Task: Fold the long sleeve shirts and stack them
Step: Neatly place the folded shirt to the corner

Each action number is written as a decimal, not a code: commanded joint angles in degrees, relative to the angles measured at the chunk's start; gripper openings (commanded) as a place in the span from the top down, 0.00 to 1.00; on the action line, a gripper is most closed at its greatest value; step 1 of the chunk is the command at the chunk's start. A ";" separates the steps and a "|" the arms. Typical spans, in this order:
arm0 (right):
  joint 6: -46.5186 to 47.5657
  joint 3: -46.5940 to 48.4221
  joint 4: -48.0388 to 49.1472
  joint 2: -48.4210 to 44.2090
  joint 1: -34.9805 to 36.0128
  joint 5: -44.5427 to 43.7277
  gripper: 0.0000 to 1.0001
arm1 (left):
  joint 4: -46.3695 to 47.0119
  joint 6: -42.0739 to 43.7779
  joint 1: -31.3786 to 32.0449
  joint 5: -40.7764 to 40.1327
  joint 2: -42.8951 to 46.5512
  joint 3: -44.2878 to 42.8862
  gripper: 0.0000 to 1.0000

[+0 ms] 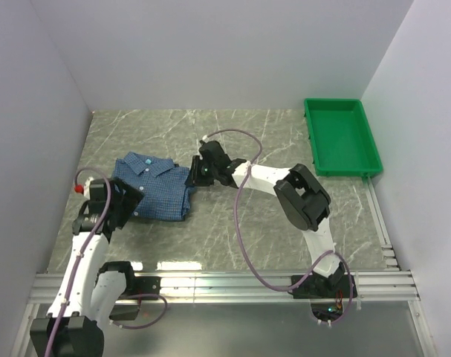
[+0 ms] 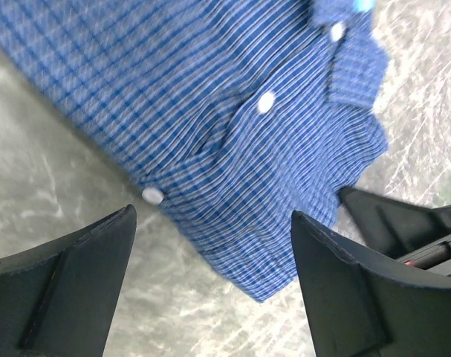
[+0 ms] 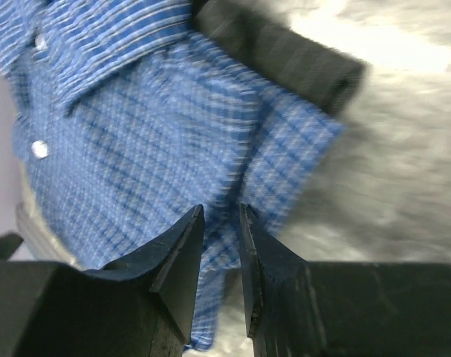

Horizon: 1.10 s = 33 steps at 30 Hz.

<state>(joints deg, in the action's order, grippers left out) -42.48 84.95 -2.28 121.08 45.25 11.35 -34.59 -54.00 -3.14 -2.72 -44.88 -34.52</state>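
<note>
— So where's the shirt sitting?

— Left half of the table (image 1: 232, 230). It's the blue shirt (image 1: 157, 192), fine check, lying as a folded bundle with its collar (image 1: 145, 163) at the far end. The left wrist view shows the blue shirt (image 2: 232, 134) close up, with white buttons (image 2: 266, 102) down the front. One corner of the cloth points toward the camera, with the marbled grey tabletop on either side.

— And the left gripper?

— The left gripper (image 1: 133, 202) is at the bundle's near-left edge. In its own camera the left gripper (image 2: 210, 223) is spread wide. Both fingers (image 2: 91, 260) stand well apart, with nothing between them. The cloth lies beyond the tips.

— The right one?

— The right gripper (image 1: 197, 172) has reached across to the shirt's right edge, near the collar end. From the wrist, the right gripper (image 3: 221, 216) has its fingers (image 3: 177, 253) drawn almost together, leaving only a thin slit. The blue shirt (image 3: 143, 141) fills the view behind them, and blue shows in that slit. That picture is blurred, so I can't tell whether the cloth is actually pinched.

— Anything else on the surface?

— A green tray (image 1: 312, 141) at the far right corner, well apart from the shirt and both grippers.
</note>
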 commanded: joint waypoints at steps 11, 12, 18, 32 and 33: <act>2.84 -1.98 2.11 -12.26 -0.96 6.38 0.67 | 2.59 -2.00 0.06 0.18 0.86 -4.21 0.19; 2.32 -2.24 3.76 -12.70 0.17 7.53 0.67 | 3.73 -0.68 -0.03 0.00 -1.06 -5.28 0.20; -4.35 -9.35 11.67 -12.89 3.17 15.18 0.67 | 12.08 1.61 -0.11 2.19 -11.16 -10.12 0.28; -3.05 -16.22 8.88 -10.51 4.23 7.28 0.68 | 27.65 -0.68 0.06 7.91 -30.00 -6.87 0.35; -2.00 -16.22 8.27 -11.55 4.23 6.76 0.68 | 25.82 -0.41 -0.03 7.56 -28.96 -7.66 0.35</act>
<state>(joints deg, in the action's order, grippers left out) -46.50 69.30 6.96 112.73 49.93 21.65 -11.29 -54.74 -3.18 3.66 -75.64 -40.88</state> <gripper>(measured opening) 0.320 0.649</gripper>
